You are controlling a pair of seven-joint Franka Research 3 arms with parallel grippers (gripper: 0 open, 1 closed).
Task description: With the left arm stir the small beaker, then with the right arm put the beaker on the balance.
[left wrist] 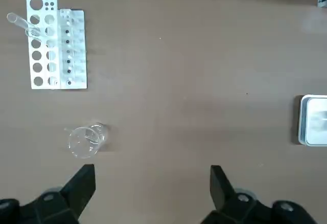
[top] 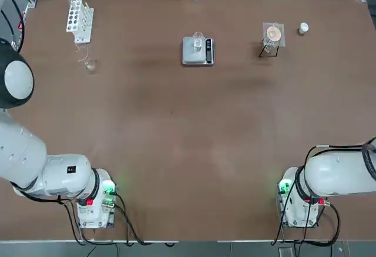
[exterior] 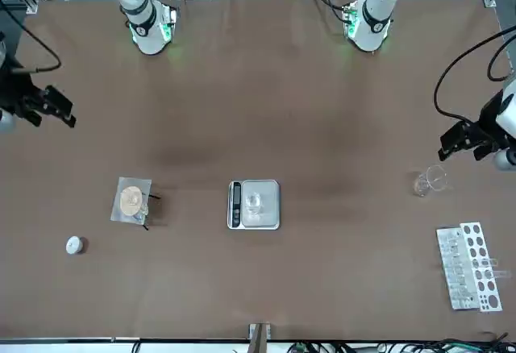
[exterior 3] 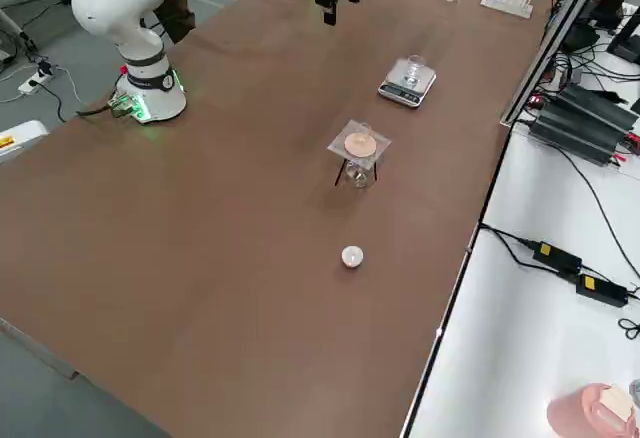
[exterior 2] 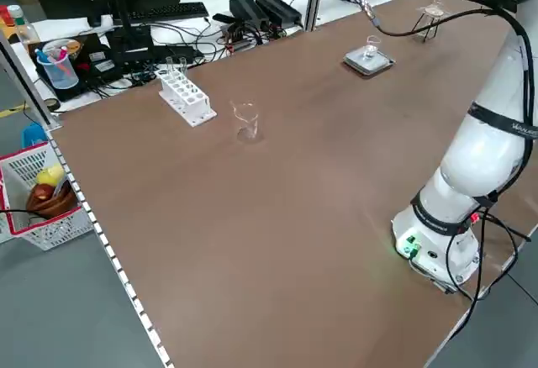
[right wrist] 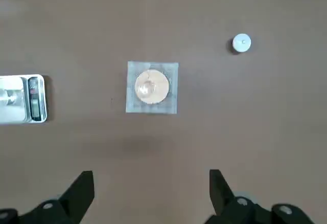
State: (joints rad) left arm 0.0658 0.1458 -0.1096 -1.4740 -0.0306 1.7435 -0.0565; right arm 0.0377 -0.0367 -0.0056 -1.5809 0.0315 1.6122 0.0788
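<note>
The balance [left wrist: 312,120] is cut off by the frame edge.

Brown table [top: 176,151]; grey floor [exterior 2: 50,318]; white side bench [exterior 3: 520,338] with cables.

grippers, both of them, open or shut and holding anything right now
Left gripper: open, holding nothing, up over the bare table.
Right gripper: open, holding nothing, up over the bare table.

a white arm [exterior 2: 483,145] rises from its green-lit base [exterior 2: 424,246] at four o'clock on the brown table [exterior 2: 277,217]. a white test-tube rack [exterior 2: 187,97] sits at eleven o'clock, a clear beaker [exterior 2: 246,121] just beside it toward the centre. the balance [exterior 2: 368,60] lies at one o'clock, a small beaker [exterior 2: 371,47] upright on its platter.
</note>
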